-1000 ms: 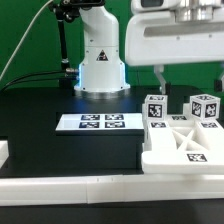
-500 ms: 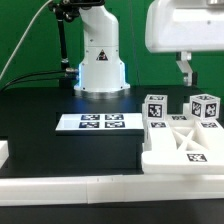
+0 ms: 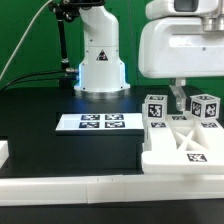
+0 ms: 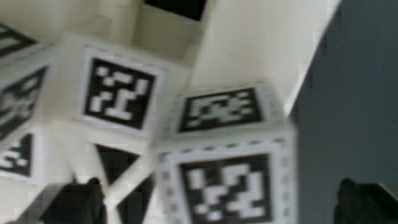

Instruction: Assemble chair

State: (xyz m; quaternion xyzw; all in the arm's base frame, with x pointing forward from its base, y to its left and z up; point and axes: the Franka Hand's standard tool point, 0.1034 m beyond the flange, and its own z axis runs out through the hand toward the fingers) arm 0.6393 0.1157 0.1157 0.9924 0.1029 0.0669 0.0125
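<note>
The white chair parts sit at the exterior view's right. A flat slab [image 3: 186,150] with cross-braces and a tag lies there, and two square tagged legs [image 3: 155,110] [image 3: 205,108] stand upright on or behind it. My gripper [image 3: 178,103] hangs low astride the right-hand leg. Seen from the wrist, its dark fingertips [image 4: 75,205] stand wide apart on either side of one tagged leg [image 4: 228,180] without touching it. My gripper [image 4: 219,208] is open. A second tagged leg [image 4: 116,95] shows beside the first.
The marker board [image 3: 98,122] lies flat on the black table in front of the robot base [image 3: 100,65]. A low white rim wall [image 3: 70,186] runs along the front edge. A small white block [image 3: 3,152] sits at the far left.
The gripper has shifted toward the exterior view's right and come down, so its finger now reaches in between the two upright legs. Its jaws stay wide. The chair parts have not moved.
</note>
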